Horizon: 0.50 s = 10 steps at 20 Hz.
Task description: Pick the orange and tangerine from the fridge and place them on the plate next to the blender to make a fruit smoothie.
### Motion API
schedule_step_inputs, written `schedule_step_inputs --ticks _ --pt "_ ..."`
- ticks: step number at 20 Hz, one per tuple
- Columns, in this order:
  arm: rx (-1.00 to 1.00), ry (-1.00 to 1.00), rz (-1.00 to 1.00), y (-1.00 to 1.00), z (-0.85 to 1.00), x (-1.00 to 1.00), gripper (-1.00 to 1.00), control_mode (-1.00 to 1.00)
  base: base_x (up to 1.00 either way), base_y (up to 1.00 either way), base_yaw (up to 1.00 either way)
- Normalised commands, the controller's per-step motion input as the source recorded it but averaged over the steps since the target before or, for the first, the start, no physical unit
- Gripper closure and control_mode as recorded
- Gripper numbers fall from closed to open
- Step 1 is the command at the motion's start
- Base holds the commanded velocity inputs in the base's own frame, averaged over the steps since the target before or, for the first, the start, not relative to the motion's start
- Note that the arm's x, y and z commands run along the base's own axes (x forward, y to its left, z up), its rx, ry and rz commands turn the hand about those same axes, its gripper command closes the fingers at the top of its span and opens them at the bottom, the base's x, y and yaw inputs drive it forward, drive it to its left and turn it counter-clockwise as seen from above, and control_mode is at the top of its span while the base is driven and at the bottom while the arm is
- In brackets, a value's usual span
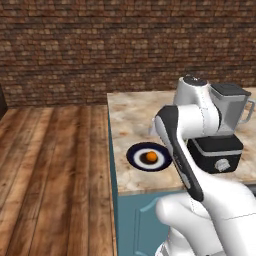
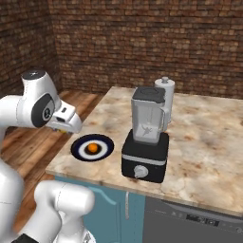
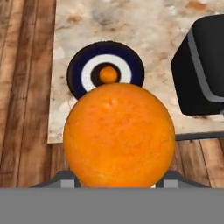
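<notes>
A large orange (image 3: 119, 135) sits clamped between the robot's two dark fingertips (image 3: 65, 178) at the bottom of the hand view, so close to the lens that it covers most of the lower middle of the frame. The gripper (image 3: 118, 181) is closed on the fruit, with a fingertip showing on either side of it.

Just above the orange in that view lies the plate (image 3: 76, 72), dark blue at the rim with white and dark rings inside, and a small tangerine (image 3: 108, 75) already rests at its centre. The same pairing appears at centre in the left base view, plate (image 1: 135, 156) and tangerine (image 1: 151, 157), and at centre left in the right base view, plate (image 2: 107, 142) and tangerine (image 2: 93, 148). The plate stands on the marbled counter (image 2: 209, 137) near its left edge, just beside the blender (image 2: 146, 142), whose black base and clear jug occupy the middle of the right base view; a pale cylinder (image 2: 165, 92) stands behind it.

By the look of it, the job is about half finished: one fruit is delivered and the second is in hand. The carried orange seems to hang short of the counter's near edge, over wooden floor (image 3: 26, 131), so what appears to remain is to carry it forward over the plate, lower it beside the tangerine and let go.
</notes>
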Motion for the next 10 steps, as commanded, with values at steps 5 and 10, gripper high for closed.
schedule_step_inputs --ticks 5,10 --pt "0.0 0.04 0.09 0.38 -0.52 0.5 1.0 -1.0 0.0 0.0 0.0" --pt "0.0 0.0 0.05 0.25 -0.46 0.5 1.0 -1.0 0.0 0.0 0.0"
